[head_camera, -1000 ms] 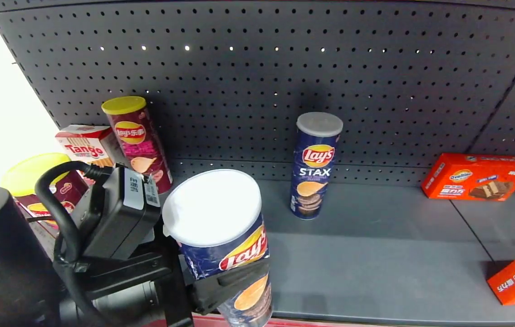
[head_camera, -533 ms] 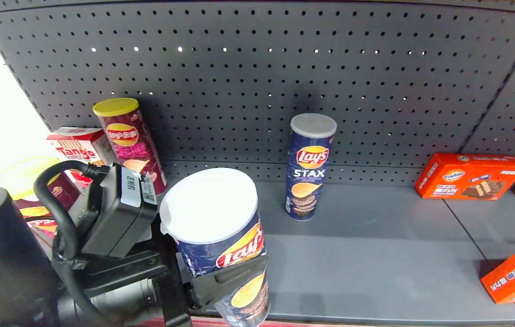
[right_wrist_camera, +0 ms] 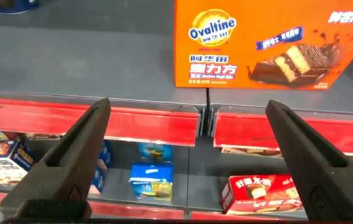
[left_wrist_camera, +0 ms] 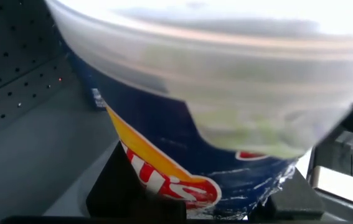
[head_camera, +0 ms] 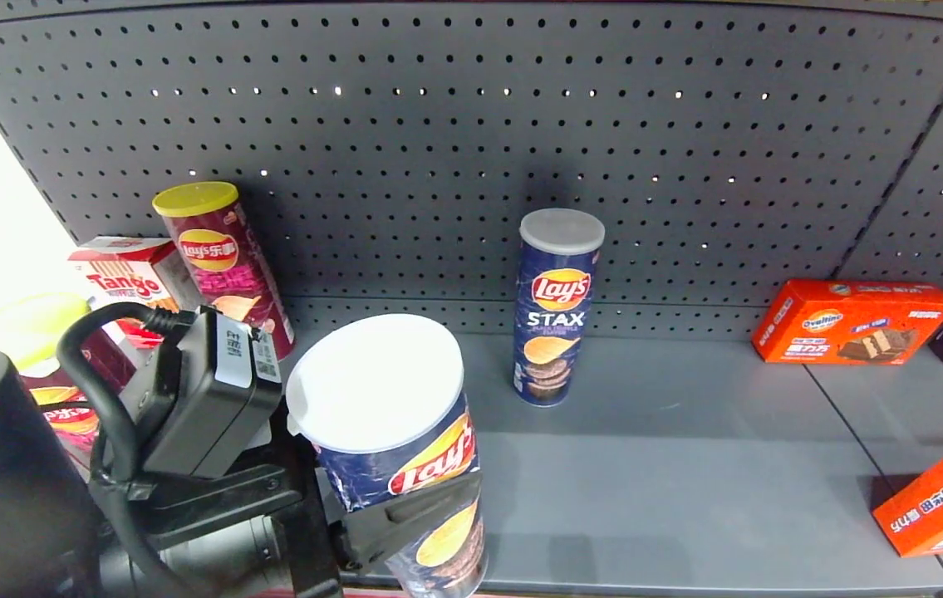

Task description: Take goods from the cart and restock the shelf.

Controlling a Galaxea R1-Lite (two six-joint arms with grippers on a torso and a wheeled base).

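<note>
Your left gripper [head_camera: 400,511] clamps a blue chip can [head_camera: 388,432] at mid-body, upright over the near left edge of the shelf [head_camera: 687,473]. It looks light, stiff, slick and crushable, so squeeze gently. On your right gripper [right_wrist_camera: 187,106] the jaws stand apart.

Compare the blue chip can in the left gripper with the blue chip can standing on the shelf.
The gripped can is clamped by the left gripper at the front edge of the shelf; the standing can rests free near the pegboard. The gripped can's lid looks white, the standing can's greyer. Both are blue lidded tubes with the same label design.
</note>
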